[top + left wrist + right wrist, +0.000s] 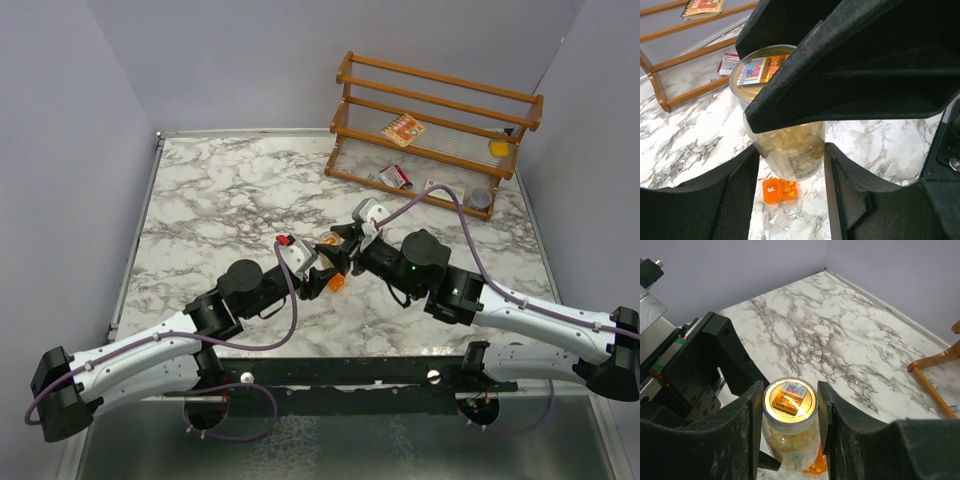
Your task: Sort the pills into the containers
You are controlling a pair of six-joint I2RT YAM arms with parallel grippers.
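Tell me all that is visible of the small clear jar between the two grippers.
The clear jar is a small, plastic-looking cylinder filled with pale tan-yellow capsules. It has a printed label on its side. Its round lid is on and carries a coloured sticker. The left gripper grips the body from both sides and the right gripper clamps the lid. The jar is roughly upright, held well above the marble table, over the orange box.

The tiny orange square plastic box (pixel 780 190) has a small white label (pixel 771 189) that reads "Sat."; it lies at 6 o'clock from the clear cylindrical jar (pixel 790 147). The colourful sticker (pixel 791 395) on the jar's lid (pixel 773 402) and the fine print on its side are not readable.
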